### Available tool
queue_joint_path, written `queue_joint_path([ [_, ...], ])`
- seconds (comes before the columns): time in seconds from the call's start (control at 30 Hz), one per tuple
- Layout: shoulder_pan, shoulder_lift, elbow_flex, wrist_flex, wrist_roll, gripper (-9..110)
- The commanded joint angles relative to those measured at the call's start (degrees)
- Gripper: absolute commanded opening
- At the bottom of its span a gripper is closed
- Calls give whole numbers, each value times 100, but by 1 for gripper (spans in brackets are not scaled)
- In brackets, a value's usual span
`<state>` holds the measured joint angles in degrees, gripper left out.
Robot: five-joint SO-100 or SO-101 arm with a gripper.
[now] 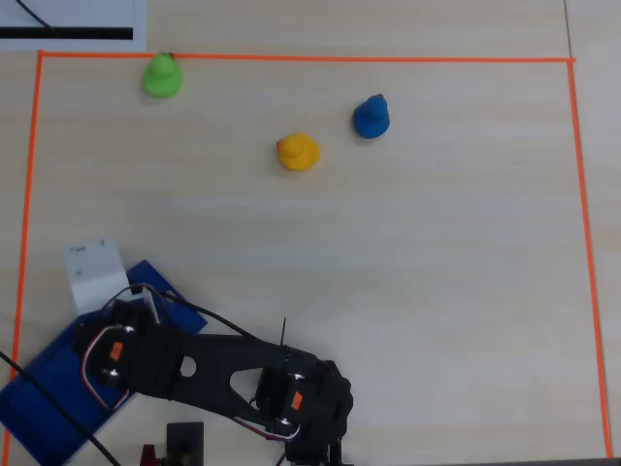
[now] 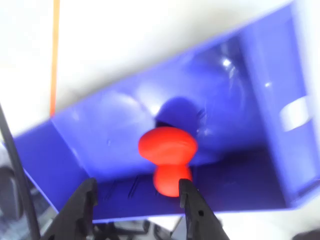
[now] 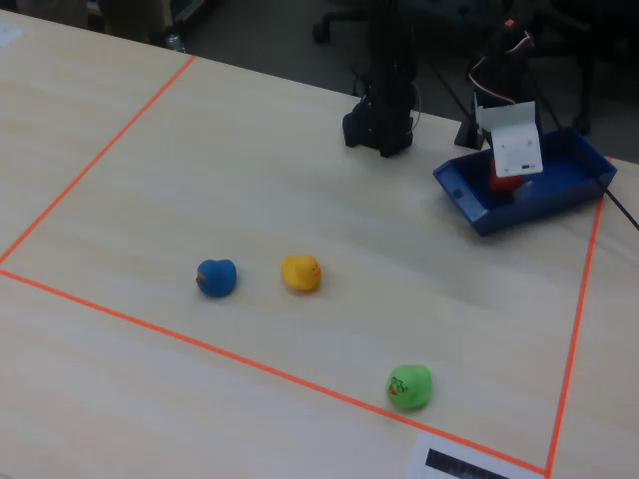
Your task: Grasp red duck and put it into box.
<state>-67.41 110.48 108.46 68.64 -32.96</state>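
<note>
The red duck (image 2: pixel 167 152) lies inside the blue box (image 2: pixel 240 100); in the wrist view it sits between and just beyond my fingers, close to the right fingertip (image 2: pixel 192 205). My gripper (image 2: pixel 138 202) is open, its jaws wide apart, and hangs over the box. In the fixed view the duck (image 3: pixel 504 183) shows as a red patch in the box (image 3: pixel 564 185), under the white plate on my wrist. In the overhead view the box (image 1: pixel 39 398) is at the lower left and my arm (image 1: pixel 194 364) reaches over it, hiding the duck.
A green duck (image 1: pixel 161 76), a yellow duck (image 1: pixel 298 151) and a blue duck (image 1: pixel 371 116) stand far off on the table inside an orange tape border (image 1: pixel 291 58). The arm's base (image 3: pixel 379 120) stands beside the box.
</note>
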Motion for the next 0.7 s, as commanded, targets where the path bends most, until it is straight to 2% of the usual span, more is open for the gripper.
queue_joint_path([
  [0.0, 747, 369, -492, 18, -369, 9],
  [0.07, 1397, 431, -694, -26, -694, 0],
  [0.27, 3094, 940, -220, -782, -1775, 0],
  [0.53, 4702, 2848, 2593, -2452, -2698, 0],
  [0.67, 5300, 4078, 4008, -2839, -2865, 0],
])
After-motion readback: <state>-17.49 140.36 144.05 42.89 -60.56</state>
